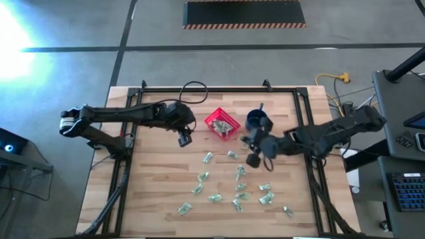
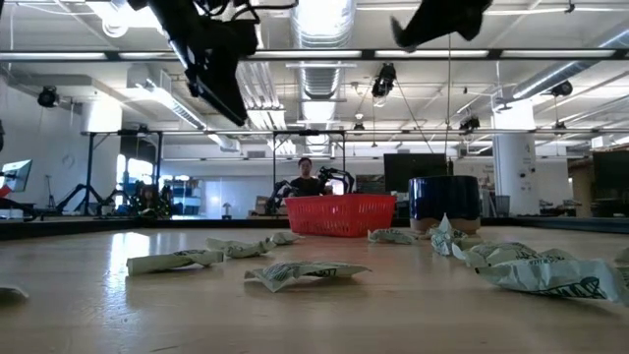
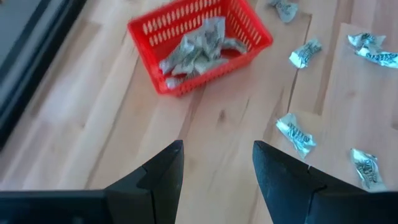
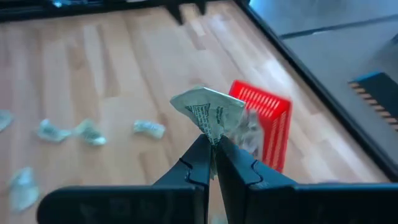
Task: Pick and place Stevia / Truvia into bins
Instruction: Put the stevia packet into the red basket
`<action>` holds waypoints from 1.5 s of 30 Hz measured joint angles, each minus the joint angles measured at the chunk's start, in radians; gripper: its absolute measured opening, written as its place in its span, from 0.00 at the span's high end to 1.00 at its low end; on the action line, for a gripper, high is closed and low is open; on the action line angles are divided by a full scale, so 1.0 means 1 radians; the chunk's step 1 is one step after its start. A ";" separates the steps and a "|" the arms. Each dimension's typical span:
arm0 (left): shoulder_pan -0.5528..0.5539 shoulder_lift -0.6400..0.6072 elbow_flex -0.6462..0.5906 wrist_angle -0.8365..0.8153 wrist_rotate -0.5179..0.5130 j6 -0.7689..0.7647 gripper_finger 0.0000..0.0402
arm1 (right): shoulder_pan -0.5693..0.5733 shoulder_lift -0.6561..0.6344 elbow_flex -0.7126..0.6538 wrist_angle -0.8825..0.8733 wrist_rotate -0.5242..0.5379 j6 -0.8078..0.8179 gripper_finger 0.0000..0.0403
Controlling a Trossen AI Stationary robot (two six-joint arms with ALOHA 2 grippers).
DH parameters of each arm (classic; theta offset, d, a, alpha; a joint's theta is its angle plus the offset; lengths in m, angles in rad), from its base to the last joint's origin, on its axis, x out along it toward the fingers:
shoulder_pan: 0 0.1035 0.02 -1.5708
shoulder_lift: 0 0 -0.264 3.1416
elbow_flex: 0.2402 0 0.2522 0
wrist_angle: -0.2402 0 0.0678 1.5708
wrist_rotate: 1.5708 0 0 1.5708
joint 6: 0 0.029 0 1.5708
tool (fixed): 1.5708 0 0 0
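Note:
Several pale green-and-white Stevia sachets lie scattered flat on the wooden table, near of the red basket. More sachets are piled inside the basket. My left gripper hovers open above bare wood, left and near of the basket, also seen in the high view. My right gripper is raised above the table, just right of the basket and near of the blue mug, shut on one sachet. My right gripper pinches one crumpled sachet between its two fingertips, by the sachet's lower edge. The sachet sticks out beyond the fingertips, lifted clear of the table.
The dark blue mug stands just right of the basket. A black frame rail runs along the table's far edge and down both sides. Bare wood shows on the table's left part. People sit in the room beyond the table.

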 joint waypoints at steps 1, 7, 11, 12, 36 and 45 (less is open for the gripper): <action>0.000 -0.013 -0.017 0.001 0.000 -0.020 0.56 | -0.027 0.006 -0.007 0.031 -0.013 -0.029 0.97; -0.025 -0.122 -0.137 0.045 0.004 -0.157 0.56 | -0.199 0.096 -0.017 0.153 -0.123 -0.144 0.97; -0.050 -0.211 -0.222 0.105 0.004 -0.257 0.56 | -0.313 0.188 -0.013 0.199 -0.210 -0.157 0.97; -0.057 -0.231 -0.241 0.123 0.004 -0.281 0.56 | -0.339 0.212 -0.013 0.211 -0.230 -0.156 0.97; -0.141 -0.270 -0.370 0.342 0.005 -0.435 0.56 | -0.580 0.413 -0.013 0.331 -0.463 -0.175 0.88; -0.143 -0.205 -0.372 0.380 0.035 -0.434 0.56 | -0.579 0.395 -0.013 0.327 -0.518 -0.173 0.69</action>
